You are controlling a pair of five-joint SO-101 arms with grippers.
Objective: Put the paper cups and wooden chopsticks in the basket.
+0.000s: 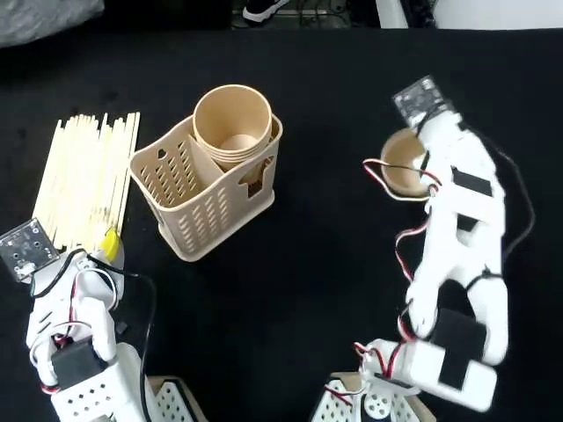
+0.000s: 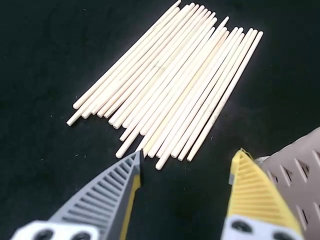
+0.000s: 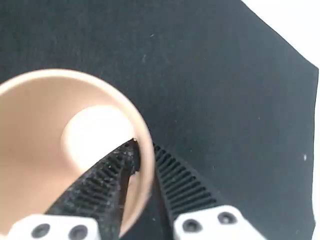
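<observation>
Currently, the right gripper (image 3: 142,150) clamps the paper cup (image 3: 50,150) by its rim, well right of the basket (image 1: 198,220); this thin hold may slip. The left gripper (image 2: 189,152), jaws apart over the chopsticks (image 2: 170,85), may scatter them.

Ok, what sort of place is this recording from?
Probably a lab or workshop bench for robot trials: a table under black cloth, a left arm and right arm with exposed wires, and staged props: a basket, cups and chopsticks.
</observation>
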